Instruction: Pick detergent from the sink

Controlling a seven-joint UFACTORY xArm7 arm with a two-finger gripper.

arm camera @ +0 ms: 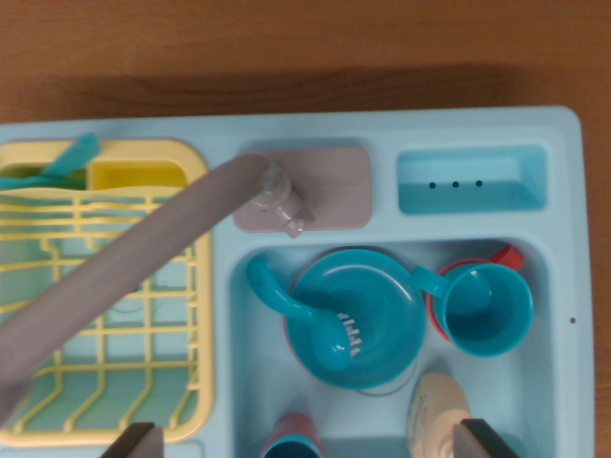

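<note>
Sitting on wood table (305, 48), toy sink (563, 191)

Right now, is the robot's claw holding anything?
Gripper: open, holding nothing. Its fingers sit wide apart above the sink; the detergent lies loose.

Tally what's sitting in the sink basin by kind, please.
Bowl: 1
Cup: 2
Brush: 1
Detergent bottle: 1
Red-and-teal item, cut off at bottom edge: 1
Total: at least 6
</note>
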